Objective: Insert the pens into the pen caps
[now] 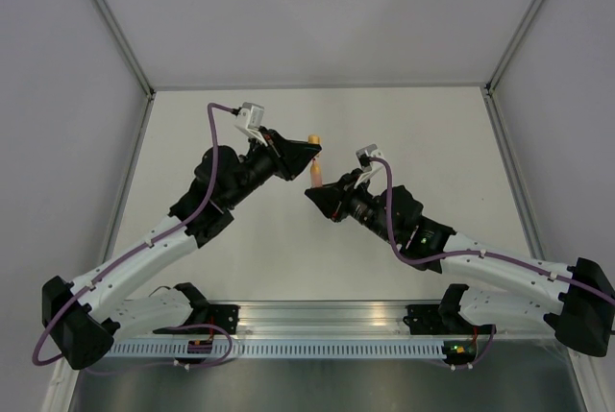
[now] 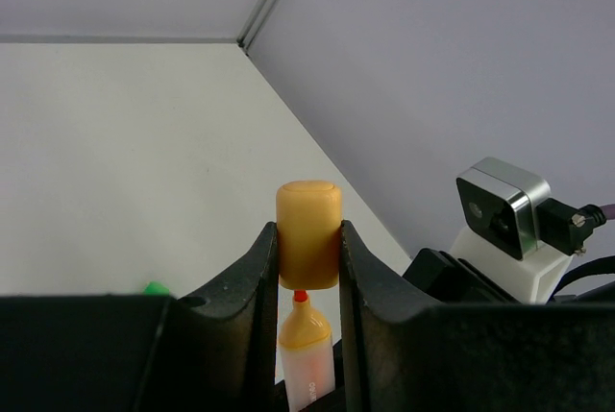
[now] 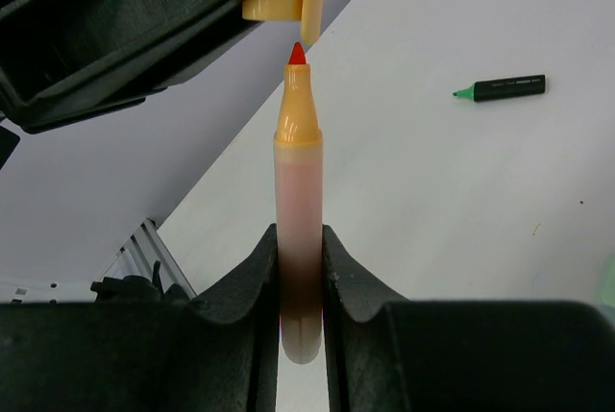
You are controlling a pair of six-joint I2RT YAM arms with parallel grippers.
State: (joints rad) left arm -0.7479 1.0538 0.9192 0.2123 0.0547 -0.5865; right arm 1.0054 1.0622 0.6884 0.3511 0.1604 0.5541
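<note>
While the left gripper [image 2: 308, 244] pinches a stubby orange plastic cap [image 2: 308, 210], the right gripper [image 3: 300, 254] clamps a pale orange marker [image 3: 298, 162], red tip just short of the cap's mouth; a black green-tipped marker [image 3: 500, 88] lies well apart on the white table [image 3: 461, 210].

From my feed I see a flat matte white tabletop [image 1: 288, 258]. Plain pale grey panel walls [image 1: 317, 9] enclose its far edge and both sides. Slim silver aluminium corner posts [image 1: 109, 18] rise from its far corners. Along its near edge run a ribbed silver aluminium rail [image 1: 327, 316] and a slotted white cable duct [image 1: 327, 347].
</note>
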